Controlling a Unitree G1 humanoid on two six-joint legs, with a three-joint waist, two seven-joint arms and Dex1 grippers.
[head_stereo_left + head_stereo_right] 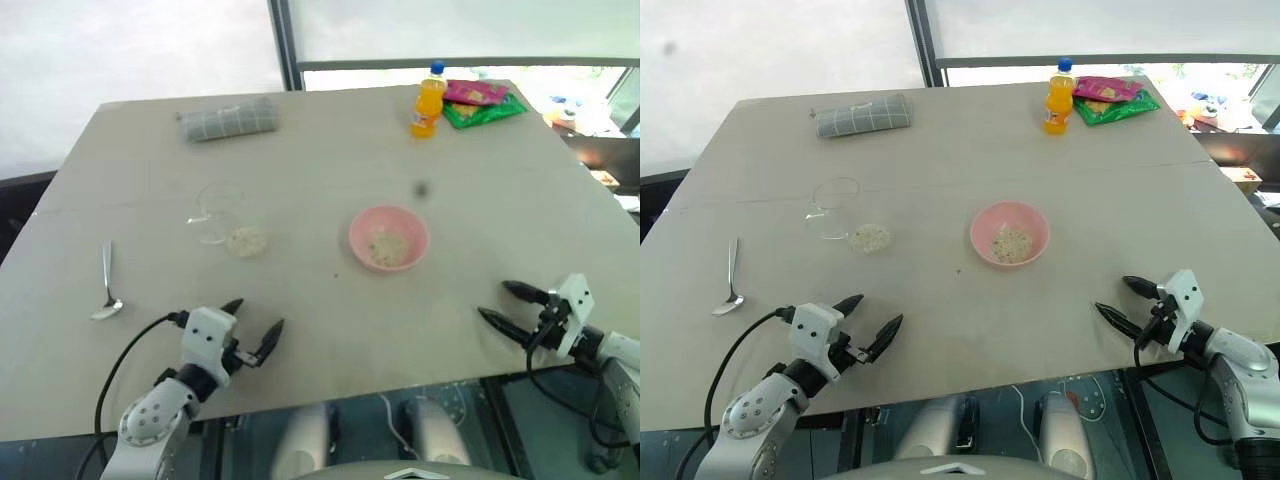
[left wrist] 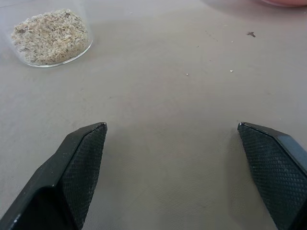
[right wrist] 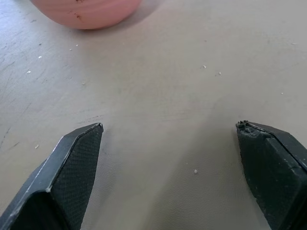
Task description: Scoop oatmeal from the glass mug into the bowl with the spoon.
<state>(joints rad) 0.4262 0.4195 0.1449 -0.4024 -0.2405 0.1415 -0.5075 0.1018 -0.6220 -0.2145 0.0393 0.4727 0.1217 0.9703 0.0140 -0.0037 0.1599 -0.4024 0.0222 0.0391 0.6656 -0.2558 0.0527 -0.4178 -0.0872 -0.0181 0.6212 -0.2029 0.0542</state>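
Both end effectors are seen released and empty over the tabletop [image 1: 330,150].

Head view: glass mug [image 1: 222,217] upright, oatmeal [image 1: 246,241] in its bottom, bowl [image 1: 389,238] to its right, spoon [image 1: 107,288] left; left end effector [image 1: 256,329] and right end effector [image 1: 505,305] are spread. Left wrist view: oatmeal is seen ahead. Right wrist view: bowl is seen ahead.

Bright daylight from the blown-out windows [image 1: 450,30] washes the table [image 1: 320,150] evenly, with faint, soft shadows.

The glass mug [image 1: 837,208] stands upright on the desk [image 1: 940,160], oatmeal [image 1: 869,238] in its bottom. The pink bowl [image 1: 1009,233] holds some too. The spoon [image 1: 731,290] lies apart; both pincers gape empty.
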